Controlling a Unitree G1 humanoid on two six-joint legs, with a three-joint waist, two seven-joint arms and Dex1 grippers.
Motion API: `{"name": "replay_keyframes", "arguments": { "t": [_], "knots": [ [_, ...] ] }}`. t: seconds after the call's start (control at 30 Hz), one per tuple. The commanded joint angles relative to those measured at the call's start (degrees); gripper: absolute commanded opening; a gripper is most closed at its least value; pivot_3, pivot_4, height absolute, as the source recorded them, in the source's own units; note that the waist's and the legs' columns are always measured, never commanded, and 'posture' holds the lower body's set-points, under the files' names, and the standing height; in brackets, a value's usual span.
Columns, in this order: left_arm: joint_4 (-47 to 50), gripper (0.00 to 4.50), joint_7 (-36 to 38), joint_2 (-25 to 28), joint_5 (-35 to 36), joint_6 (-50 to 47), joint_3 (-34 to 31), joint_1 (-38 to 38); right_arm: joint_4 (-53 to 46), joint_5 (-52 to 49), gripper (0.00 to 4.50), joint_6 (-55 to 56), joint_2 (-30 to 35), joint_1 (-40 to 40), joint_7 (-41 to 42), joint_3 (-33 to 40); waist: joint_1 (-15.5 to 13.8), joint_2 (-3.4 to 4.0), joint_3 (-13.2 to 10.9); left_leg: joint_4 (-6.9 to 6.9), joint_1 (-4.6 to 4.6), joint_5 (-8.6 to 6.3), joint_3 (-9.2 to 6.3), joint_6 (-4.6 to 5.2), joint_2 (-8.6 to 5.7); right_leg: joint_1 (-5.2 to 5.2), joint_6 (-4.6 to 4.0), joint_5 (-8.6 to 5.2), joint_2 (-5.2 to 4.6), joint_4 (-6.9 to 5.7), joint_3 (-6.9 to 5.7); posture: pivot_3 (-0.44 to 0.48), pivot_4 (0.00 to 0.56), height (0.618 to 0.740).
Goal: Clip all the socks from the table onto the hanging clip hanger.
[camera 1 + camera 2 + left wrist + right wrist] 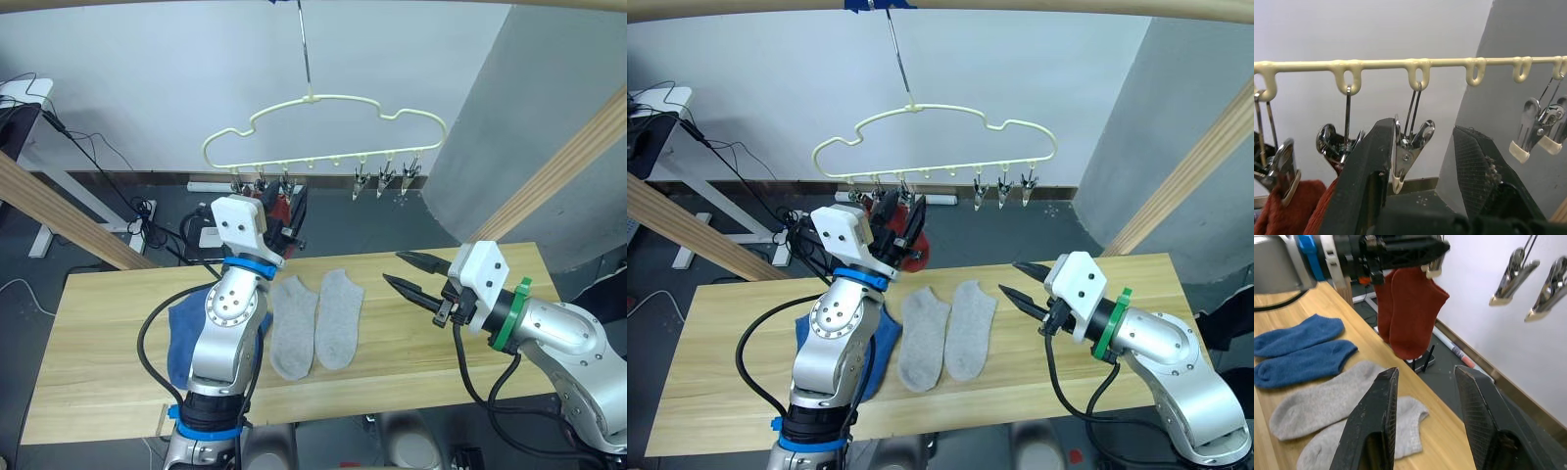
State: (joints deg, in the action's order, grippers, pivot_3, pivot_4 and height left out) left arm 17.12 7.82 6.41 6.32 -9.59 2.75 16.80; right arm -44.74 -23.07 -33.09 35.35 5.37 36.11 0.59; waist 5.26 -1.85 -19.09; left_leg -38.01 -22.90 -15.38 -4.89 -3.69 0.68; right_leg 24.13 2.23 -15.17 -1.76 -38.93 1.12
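Two red socks [1411, 308] clipped on cream clip hanger [323, 132]; grey pair [315, 321], blue pair [1300, 348] flat on table [108, 323].

Behind the scene you have a white wall [147, 88] meeting a dark floor [88, 211] strewn with black cables [118, 162]. A grey panel [519, 117] stands right, with slanting wooden beams [563, 162] either side.

table [441, 333]: light wood | two grey socks [315, 321] centre | two blue socks [1300, 348] left
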Motion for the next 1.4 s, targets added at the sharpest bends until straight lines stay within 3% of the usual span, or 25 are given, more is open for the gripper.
{"name": "replay_keyframes", "arguments": {
  "t": [0.03, 0.77, 0.87, 1.03, 1.1, 1.3, 1.4],
  "knots": [
    [0.6, 2.06, -0.6, -0.2, -0.6, 1.3, -1.0, 0.8, -2.7, -2.0, 1.88, 0.1, -0.2, 0.6, -0.5, 1.1, 0.1, 0.0, 0.0, 0.0, 0.0, 0.0, 0.0, 0.0, 0.0, 0.0, 0.0, 0.0, 0.0, 0.0, 0.0, -0.25, 0.305, 0.74],
    [2.1, 2.06, -2.7, -1.0, -2.0, -1.6, -0.6, 3.1, -2.1, -2.9, 1.88, 0.2, 0.5, 0.6, -1.5, 0.9, 0.5, 0.0, 0.0, -0.04, -0.01, 0.0, 0.0, 0.0, 0.0, -0.01, 0.0, 0.01, -0.01, -0.03, 0.0, -0.247, 0.309, 0.74],
    [2.4, 1.51, -2.8, -1.1, -2.1, -1.5, -0.6, 2.9, -2.1, -3.0, 1.88, 0.2, 0.5, 0.5, -1.6, 0.9, 0.5, 0.0, 0.0, -0.04, 0.0, 0.0, 0.0, 0.0, 0.0, -0.01, 0.0, 0.01, -0.01, -0.03, 0.0, -0.246, 0.308, 0.74],
    [2.9, 0.23, -2.6, -1.2, -2.2, -1.7, -0.8, 2.7, -2.2, -2.9, 1.88, 0.2, 0.4, 0.4, -1.9, 0.3, 0.5, 0.0, 0.0, -0.05, 0.0, 0.0, 0.0, 0.0, 0.0, -0.01, 0.0, 0.01, -0.01, -0.04, 0.0, -0.244, 0.309, 0.74],
    [3.2, 0.01, -2.5, -1.2, -2.3, -1.9, -0.9, 2.4, -2.3, -2.9, 1.88, 0.3, 0.4, 0.4, -1.9, 0.1, 0.5, 0.0, 0.0, -0.05, 0.0, 0.0, 0.0, 0.0, 0.0, -0.01, 0.0, 0.01, -0.01, -0.04, 0.0, -0.242, 0.309, 0.74],
    [4.1, 0.01, -2.1, -0.7, -2.2, -2.3, -1.1, 2.0, -1.8, -0.4, 1.88, 0.2, 1.0, -0.2, -3.0, -1.6, 0.5, 0.0, 0.0, -0.05, 0.0, 0.0, 0.0, 0.0, 0.0, -0.01, 0.0, 0.01, -0.01, -0.04, 0.0, -0.233, 0.313, 0.74],
    [4.7, 0.0, 0.5, 1.3, -0.7, -3.3, -1.9, 2.4, -0.5, 5.5, 2.42, -3.9, 0.6, -3.6, -8.3, -7.8, 0.4, -0.01, 0.0, -0.04, 0.0, 0.0, -0.01, 0.0, 0.0, -0.01, 0.0, 0.01, -0.01, -0.04, -0.01, -0.223, 0.321, 0.74]
  ]
}}
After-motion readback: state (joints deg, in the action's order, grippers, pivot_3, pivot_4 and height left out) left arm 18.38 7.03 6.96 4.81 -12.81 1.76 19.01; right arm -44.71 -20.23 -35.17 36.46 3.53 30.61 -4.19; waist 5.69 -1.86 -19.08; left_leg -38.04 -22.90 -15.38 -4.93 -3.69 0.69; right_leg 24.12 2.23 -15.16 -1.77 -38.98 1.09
